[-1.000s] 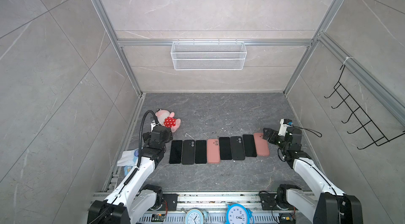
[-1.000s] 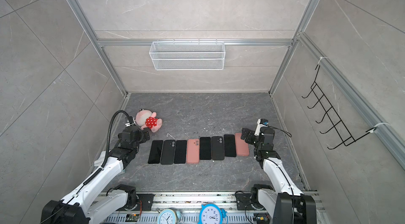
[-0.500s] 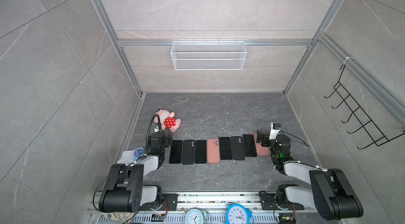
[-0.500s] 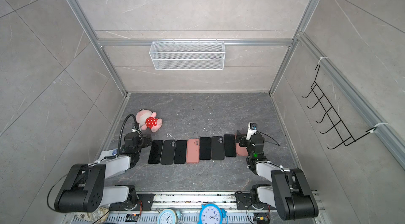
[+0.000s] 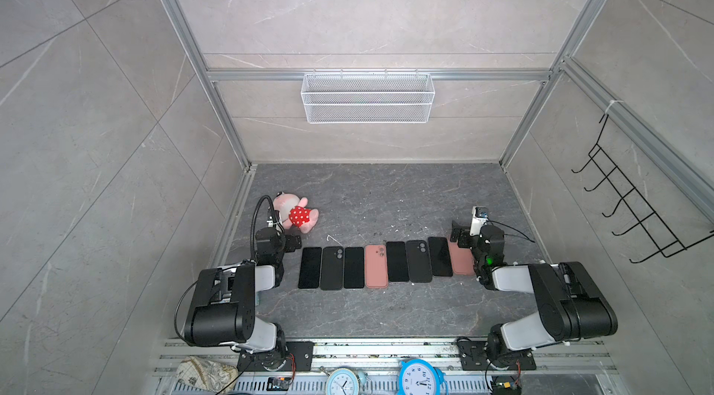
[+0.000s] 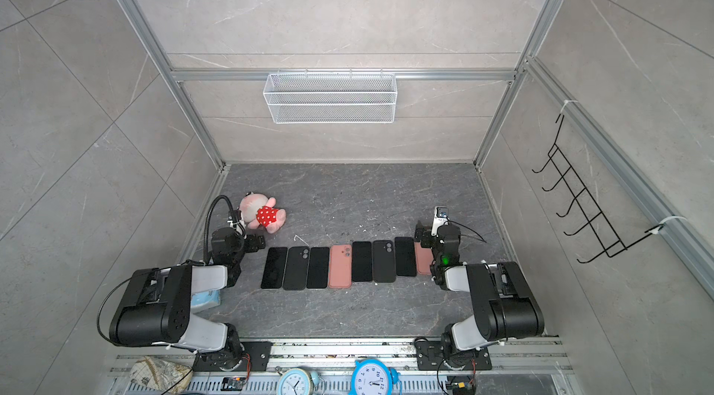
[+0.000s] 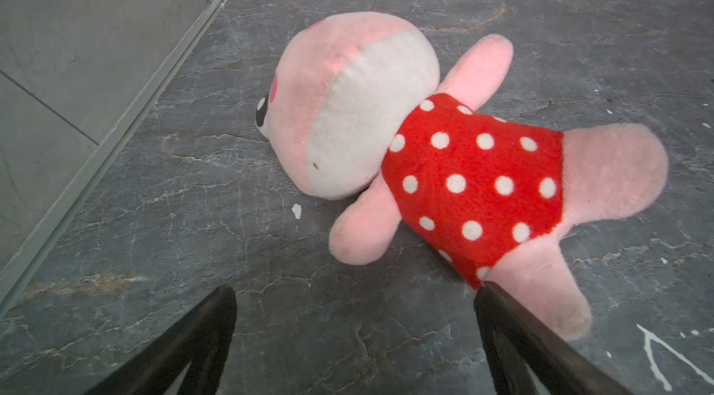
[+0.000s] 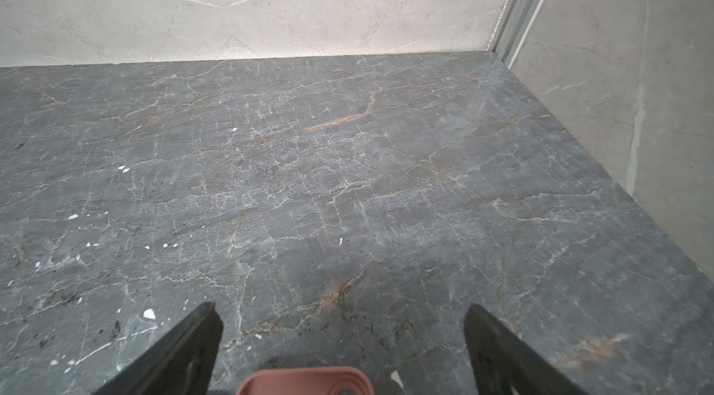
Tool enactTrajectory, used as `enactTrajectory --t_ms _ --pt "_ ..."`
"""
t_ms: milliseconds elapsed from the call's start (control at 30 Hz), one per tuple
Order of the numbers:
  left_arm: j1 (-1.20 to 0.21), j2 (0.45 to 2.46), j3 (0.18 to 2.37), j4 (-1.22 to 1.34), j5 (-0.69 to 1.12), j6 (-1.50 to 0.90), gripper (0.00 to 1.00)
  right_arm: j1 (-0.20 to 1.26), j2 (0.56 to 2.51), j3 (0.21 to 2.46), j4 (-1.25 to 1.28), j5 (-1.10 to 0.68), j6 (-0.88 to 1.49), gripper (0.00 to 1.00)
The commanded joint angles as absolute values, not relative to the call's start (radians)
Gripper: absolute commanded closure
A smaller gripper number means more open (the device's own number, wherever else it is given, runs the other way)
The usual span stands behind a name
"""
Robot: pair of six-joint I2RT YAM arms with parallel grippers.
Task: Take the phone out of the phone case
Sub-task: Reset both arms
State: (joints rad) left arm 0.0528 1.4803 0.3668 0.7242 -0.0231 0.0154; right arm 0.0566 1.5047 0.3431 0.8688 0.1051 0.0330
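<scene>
Beneath the right gripper (image 8: 342, 309) lies a pink case (image 8: 305, 381).

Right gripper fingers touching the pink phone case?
Apart. Right wrist view: the pink phone case lies between the open fingers of the right gripper, tabletop showing either side.

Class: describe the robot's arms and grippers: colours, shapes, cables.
Left arm and right arm: bulky black joints, pale grey links. A black cable loops over the left wrist; a green light marks the right. Left gripper and right gripper: black tapering fingers.
</scene>
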Motion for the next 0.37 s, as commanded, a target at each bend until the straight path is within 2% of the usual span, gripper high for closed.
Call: enactTrajectory --t_ms 0,333 --pt "0.059 1.490 0.395 0.781 0.003 0.007 0.01 0.057 1.508 0.360 0.877 0.113 0.041 0.00" --pt "0.058 1.487 0.391 0.784 0.000 0.007 0.00 0.057 1.507 0.361 0.878 0.115 0.044 0.00"
